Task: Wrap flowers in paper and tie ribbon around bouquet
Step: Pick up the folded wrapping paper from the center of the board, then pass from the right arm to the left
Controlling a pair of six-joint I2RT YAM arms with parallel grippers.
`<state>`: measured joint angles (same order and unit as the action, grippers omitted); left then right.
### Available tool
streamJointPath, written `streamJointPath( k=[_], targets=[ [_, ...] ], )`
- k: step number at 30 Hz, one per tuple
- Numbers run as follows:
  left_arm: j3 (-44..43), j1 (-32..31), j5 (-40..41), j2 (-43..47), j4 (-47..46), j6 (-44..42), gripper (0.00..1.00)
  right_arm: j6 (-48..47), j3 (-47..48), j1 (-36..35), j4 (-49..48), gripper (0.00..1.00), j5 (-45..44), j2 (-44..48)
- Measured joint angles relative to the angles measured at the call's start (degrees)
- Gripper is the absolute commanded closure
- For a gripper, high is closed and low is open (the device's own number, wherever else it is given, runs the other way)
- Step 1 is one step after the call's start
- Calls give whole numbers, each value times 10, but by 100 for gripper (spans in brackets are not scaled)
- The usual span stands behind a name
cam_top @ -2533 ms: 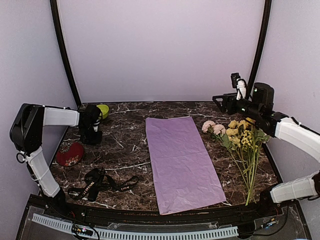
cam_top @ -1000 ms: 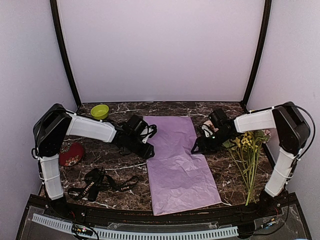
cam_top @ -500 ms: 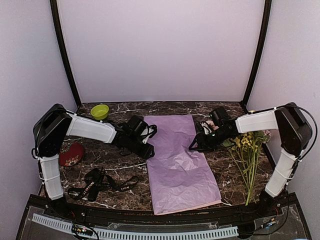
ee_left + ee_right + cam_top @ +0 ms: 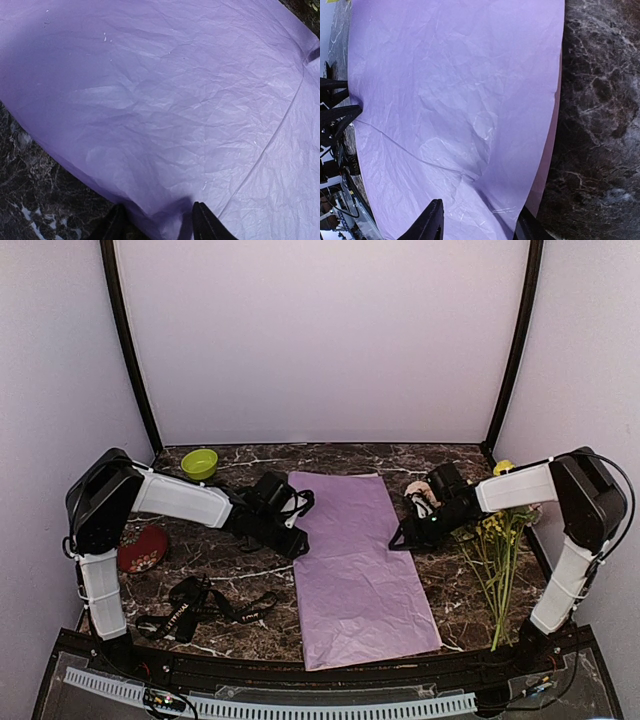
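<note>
The paper is lying flat, with the flowers resting off to its right. My left gripper and right gripper are straddling its opposite long edges, jaws half-spread, clamping nothing.

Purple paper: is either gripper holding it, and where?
Neither pinches the paper: left gripper straddles its left edge, right gripper its right edge, jaws apart.
</note>
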<state>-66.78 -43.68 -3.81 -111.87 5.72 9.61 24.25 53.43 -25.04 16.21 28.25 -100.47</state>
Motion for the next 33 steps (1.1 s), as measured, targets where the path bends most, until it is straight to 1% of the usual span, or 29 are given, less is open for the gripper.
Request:
streamJointPath(
  k=[1,2,5,6,10,14,16,19,22,25,27,30,33],
  targets=[
    [1,0,0,0,-2,0,54,1,-2,1,-2,65,2,1],
    [2,0,0,0,-2,0,54,2,-4,2,-3,72,3,2],
    [2,0,2,1,-3,0,54,3,-7,3,-9,98,14,2],
    [2,0,2,1,-3,0,54,2,-7,3,-12,100,19,2],
    [2,0,2,1,-4,-1,52,3,-6,5,-15,100,34,2],
    [2,0,2,3,-7,-6,42,-5,8,4,5,100,48,18],
    [7,0,2,10,-7,-10,37,-11,20,1,12,100,59,40],
    [14,0,1,35,3,-21,33,-13,48,-17,8,100,80,87],
    [14,1,-10,85,3,-32,31,0,69,-45,-20,100,101,129],
    [14,1,-34,155,-6,-47,25,37,78,-65,-78,100,115,158],
    [24,1,-51,210,-30,-56,24,66,78,-68,-116,100,115,165],
    [52,-3,-70,288,-65,-69,24,110,80,-70,-169,100,98,165],
    [78,-20,-80,337,-95,-85,24,143,96,-78,-202,100,66,162]
  ],
)
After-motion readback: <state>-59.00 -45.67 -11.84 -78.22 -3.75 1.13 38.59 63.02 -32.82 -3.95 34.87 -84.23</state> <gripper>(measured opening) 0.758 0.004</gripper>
